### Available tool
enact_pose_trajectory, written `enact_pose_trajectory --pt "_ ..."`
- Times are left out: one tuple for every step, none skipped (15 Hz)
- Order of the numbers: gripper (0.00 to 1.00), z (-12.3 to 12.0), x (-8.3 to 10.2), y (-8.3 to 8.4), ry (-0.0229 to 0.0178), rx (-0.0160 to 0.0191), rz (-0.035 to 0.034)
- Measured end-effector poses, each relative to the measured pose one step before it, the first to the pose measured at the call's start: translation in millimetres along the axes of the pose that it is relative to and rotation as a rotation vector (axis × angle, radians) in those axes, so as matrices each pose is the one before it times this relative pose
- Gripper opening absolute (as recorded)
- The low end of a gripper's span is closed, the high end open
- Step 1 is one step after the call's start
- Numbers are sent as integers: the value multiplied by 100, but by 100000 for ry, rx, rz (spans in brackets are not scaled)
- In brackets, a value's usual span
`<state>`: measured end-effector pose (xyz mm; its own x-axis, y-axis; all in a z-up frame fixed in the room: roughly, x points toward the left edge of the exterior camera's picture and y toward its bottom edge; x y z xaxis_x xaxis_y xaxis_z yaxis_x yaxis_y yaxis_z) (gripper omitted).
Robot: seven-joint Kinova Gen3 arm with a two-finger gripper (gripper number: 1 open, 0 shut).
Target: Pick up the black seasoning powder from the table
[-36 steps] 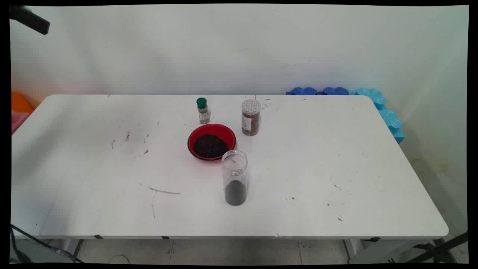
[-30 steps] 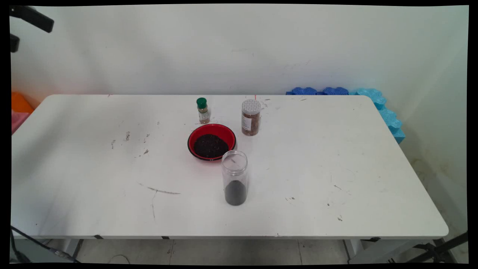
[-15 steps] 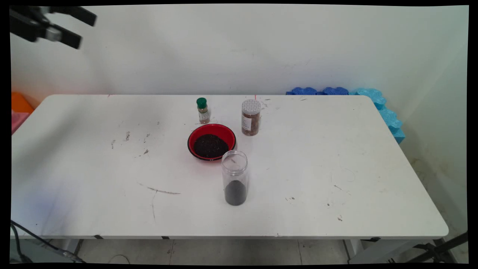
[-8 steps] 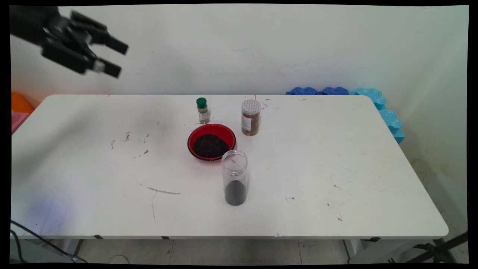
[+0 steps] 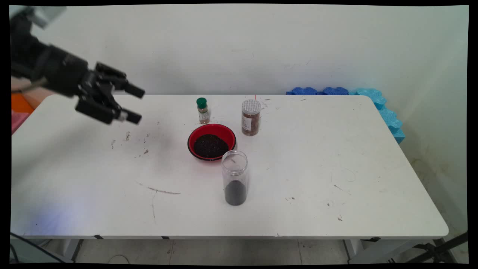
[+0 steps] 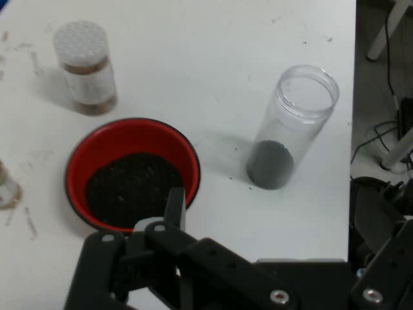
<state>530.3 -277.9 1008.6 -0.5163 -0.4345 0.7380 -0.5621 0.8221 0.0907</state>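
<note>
My black gripper [image 5: 135,105] hangs open above the table's left part, holding nothing, its fingers pointing right toward the things in the middle. Nearest to it stand a small green-capped bottle [image 5: 202,110] and a red bowl [image 5: 211,142] of dark grains. A tall clear lidless jar [image 5: 235,177] with dark grains at its bottom stands in front of the bowl. A white-lidded jar [image 5: 251,117] of brown content stands behind it, to the right. The hand view shows the bowl [image 6: 132,174], the clear jar [image 6: 293,135], the white-lidded jar [image 6: 84,68] and one finger [image 6: 175,205].
The white table [image 5: 317,168] carries scuff marks on its left half. Blue foam pieces [image 5: 373,102] lie at the back right corner. Orange and pink things [image 5: 18,108] sit past the left edge. A cable [image 6: 387,139] hangs beyond the table edge in the hand view.
The gripper has come down from the top left corner and moved right, from beside the wall to high over the table's left part. The jars and bowl have not moved.
</note>
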Motion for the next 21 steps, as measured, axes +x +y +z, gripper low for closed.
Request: enact_pose_trajectory --pt "100 708 -589 394 -338 -493 -239" --pt "100 824 -616 441 -119 -531 -103" --pt "100 818 -545 418 148 -357 82" --pt "100 692 -399 324 537 -89 112" --pt "100 779 -432 340 802 -138 146" --pt "100 754 -426 300 794 -160 100" --pt "100 606 -398 235 707 -178 -111" --pt "100 385 -259 145 616 -236 -124" --pt "100 558 -402 194 1029 -508 -348" --pt "100 614 -435 158 1507 -616 -686" --pt "100 594 -433 100 1487 -605 -781" --pt "100 504 -379 40 1100 -478 -588" --pt "100 583 -432 28 1173 -470 -414" --pt "100 553 -407 -1 1235 -320 -291" --pt "100 476 -345 -9 1245 -31 -181" --pt "100 542 -412 -58 1449 277 -380" --pt "100 451 -348 -71 1132 288 -356" --pt "100 515 -430 -64 1137 291 -238" --pt "100 295 -222 -50 675 121 -64" --pt "100 436 -306 -77 1030 188 84" --pt "100 491 -348 -76 1242 146 138"
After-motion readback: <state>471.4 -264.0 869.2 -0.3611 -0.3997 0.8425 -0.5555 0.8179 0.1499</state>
